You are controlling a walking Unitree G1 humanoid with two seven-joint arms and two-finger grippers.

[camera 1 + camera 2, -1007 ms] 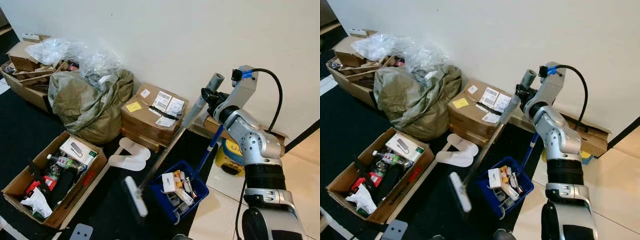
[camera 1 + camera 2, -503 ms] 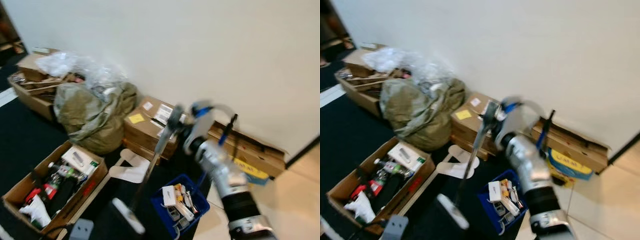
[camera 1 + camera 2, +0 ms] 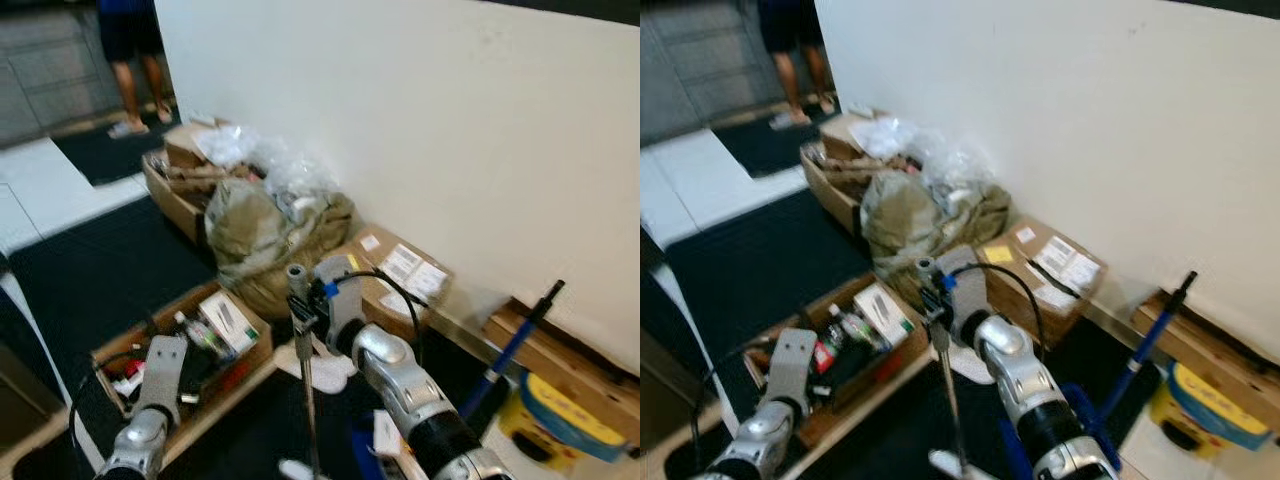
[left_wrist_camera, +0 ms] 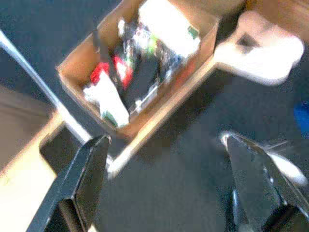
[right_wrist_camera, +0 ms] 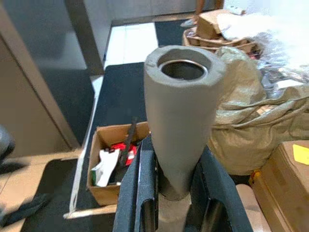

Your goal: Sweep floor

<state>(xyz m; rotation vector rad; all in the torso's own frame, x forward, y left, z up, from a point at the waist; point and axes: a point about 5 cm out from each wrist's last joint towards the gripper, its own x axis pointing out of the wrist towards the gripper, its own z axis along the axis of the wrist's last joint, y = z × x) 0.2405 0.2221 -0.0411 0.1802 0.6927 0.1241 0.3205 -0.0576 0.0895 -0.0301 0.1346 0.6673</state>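
My right gripper [image 3: 304, 306] is shut on the grey grip of a broom handle [image 3: 298, 285] and holds the broom nearly upright over the black mat. The thin metal pole [image 3: 952, 405] runs down to the pale broom head [image 3: 945, 462] at the bottom edge. In the right wrist view the grey grip [image 5: 181, 111] stands between the two black fingers [image 5: 140, 193]. My left gripper [image 4: 169, 193] hangs open above the mat, nothing between its fingers [image 4: 82, 179]. The left arm [image 3: 150, 400] reaches in at the lower left.
An open cardboard box of clutter [image 3: 195, 340] lies just left of the broom. Behind it are an olive bag [image 3: 275, 235], taped boxes [image 3: 400, 275], white slippers [image 3: 330, 365] and a blue-handled tool [image 3: 515, 335] along the wall. A person's legs [image 3: 135, 60] stand far left.
The camera has swung and risen, so the whole scene shifted. The right gripper has carried the broom from a slant to nearly upright at centre. The left arm has come into view.
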